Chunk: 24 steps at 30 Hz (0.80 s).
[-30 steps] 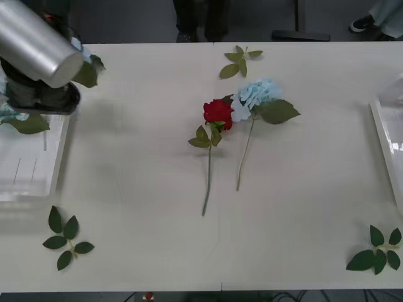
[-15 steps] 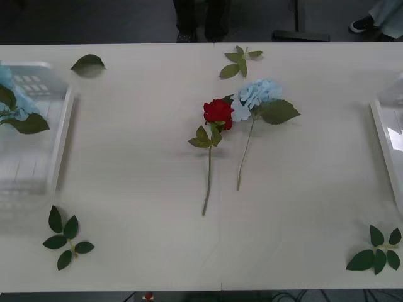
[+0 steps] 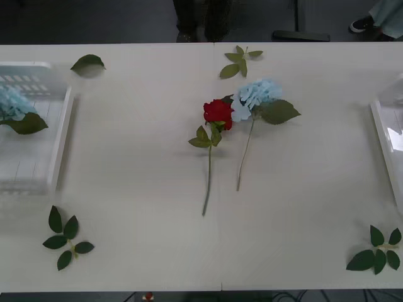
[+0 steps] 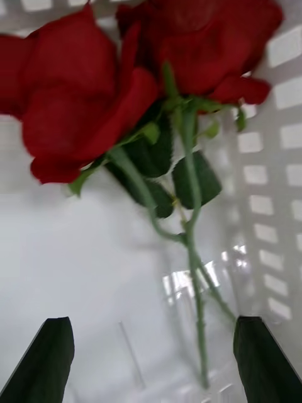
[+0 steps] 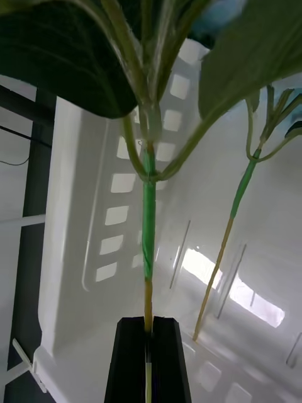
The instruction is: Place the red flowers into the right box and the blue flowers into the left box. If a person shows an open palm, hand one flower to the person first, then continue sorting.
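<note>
while the surface point(image 3: 151, 239) carries everything, the centre rose works as the landmark here.

left box point(image 3: 60, 141): far to the rose's left, at the surface's left edge. a blue flower point(image 3: 11, 104) with a big leaf lies inside it. left wrist view shows the box's slotted wall point(image 5: 82, 208) and grooved floor, plus a second stem lying in it point(image 5: 234, 208).

right box point(image 3: 383, 141): far to the rose's right, at the right edge, partly cut off. right wrist view looks into it point(image 4: 277, 182): two red flowers point(image 4: 82, 107) lie inside, blooms side by side, stems crossing.

blue flower on the surface point(image 3: 258, 94): just right of the rose, bloom touching it, stem running back toward the near edge.

red flower, the landmark point(image 3: 218, 113): mid-surface, stem roughly parallel to the blue one's.

loose leaf sprigs: one beyond the rose at the far edge point(image 3: 239, 60), one near-left point(image 3: 65, 239), one near-right point(image 3: 378, 250); single leaf far-left point(image 3: 87, 61).

left gripper point(image 5: 149, 352): over the left box, black jaws closed tight on a flower stem point(image 5: 148, 233), leaves fanning out above the grip.

right gripper point(image 4: 151, 359): over the right box, jaws spread wide at both corners, holding nothing, roses lying free beyond them.
</note>
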Motion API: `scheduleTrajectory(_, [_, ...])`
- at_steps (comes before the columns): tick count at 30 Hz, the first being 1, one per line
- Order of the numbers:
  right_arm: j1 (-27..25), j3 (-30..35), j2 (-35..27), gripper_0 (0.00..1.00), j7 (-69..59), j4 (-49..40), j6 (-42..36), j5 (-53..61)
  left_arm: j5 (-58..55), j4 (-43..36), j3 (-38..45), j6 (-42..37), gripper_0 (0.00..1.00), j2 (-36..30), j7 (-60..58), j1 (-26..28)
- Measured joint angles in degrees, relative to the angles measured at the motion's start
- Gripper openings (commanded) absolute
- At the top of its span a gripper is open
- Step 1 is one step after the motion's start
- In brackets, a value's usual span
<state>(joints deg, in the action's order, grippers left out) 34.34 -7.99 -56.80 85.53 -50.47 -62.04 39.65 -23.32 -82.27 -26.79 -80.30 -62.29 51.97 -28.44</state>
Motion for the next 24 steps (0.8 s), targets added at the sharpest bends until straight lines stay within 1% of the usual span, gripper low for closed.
scheduleTrajectory(1, [-0.01,0.0,-0.27,0.73,0.0,-0.91,-1.53,1.24,0.0,0.0,0.0,0.0,0.26,0.27,0.0,0.0])
scheduleTrajectory(3, [-0.01,0.0,-1.2,0.73,0.0,-3.49,-4.79,3.73,0.0,0.0,0.0,0.0,0.41,0.7,0.0,0.0])
scheduleTrajectory(6, [-0.01,0.0,-3.35,0.73,0.0,-8.74,-10.47,8.38,0.0,-0.02,0.0,0.0,0.52,1.0,0.0,0.0])
scheduleTrajectory(10, [-0.01,0.0,-6.88,0.73,-0.01,-16.88,-17.05,13.97,0.0,-0.04,0.0,0.04,0.6,1.05,0.01,0.0])
scheduleTrajectory(12, [-0.01,0.0,-8.6,0.73,-0.03,-20.45,-19.53,16.56,0.0,-0.1,0.0,0.04,0.67,1.05,0.03,0.0])
scheduleTrajectory(13, [-0.01,0.0,-9.31,0.74,-0.17,-22.21,-20.79,17.75,0.0,-0.17,0.0,0.04,0.73,1.05,0.12,0.0])
scheduleTrajectory(14, [0.0,0.0,-9.95,0.73,-0.74,-24.03,-22.17,18.93,0.0,-0.34,0.0,0.04,0.75,1.05,0.3,0.0])
scheduleTrajectory(15, [-0.01,0.0,-10.47,0.73,-1.97,-26.07,-23.72,19.94,-0.01,-0.57,0.0,0.03,0.8,1.05,0.58,0.0])
scheduleTrajectory(18, [-0.01,0.0,-11.21,0.74,-8.59,-32.79,-28.0,21.35,-0.24,-1.66,0.0,-0.44,0.9,1.05,1.63,0.0])
scheduleTrajectory(20, [-0.01,-0.01,-11.19,0.73,-13.19,-38.08,-30.69,21.37,-0.7,-2.31,0.0,-1.06,0.99,1.05,3.89,0.0])
scheduleTrajectory(24, [-0.07,-0.01,-9.97,0.73,-18.33,-47.9,-34.66,21.42,-4.1,-2.85,0.69,-3.6,1.0,1.06,11.61,-0.01])
